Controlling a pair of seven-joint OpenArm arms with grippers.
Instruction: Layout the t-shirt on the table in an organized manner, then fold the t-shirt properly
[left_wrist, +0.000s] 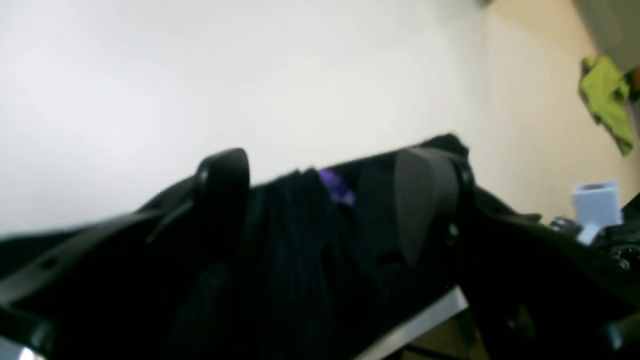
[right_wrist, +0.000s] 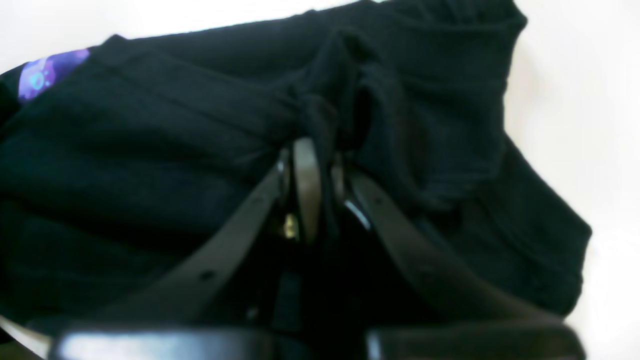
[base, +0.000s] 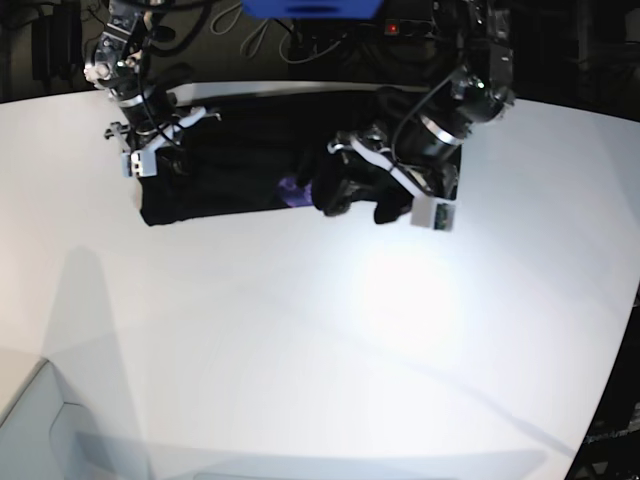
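Note:
The black t-shirt lies bunched along the far side of the white table. Its purple print patch shows near the middle. My right gripper, at the shirt's left end in the base view, is shut on a pinched fold of the t-shirt. At the shirt's right part in the base view is my left gripper. In its wrist view it stands open, fingers wide apart. Dark t-shirt cloth and the purple patch lie between and below them.
A green cloth hangs off to the right beyond the table, with a small white box below it. A blue object and cables sit behind the table's far edge. The table's curved edge runs down the right side.

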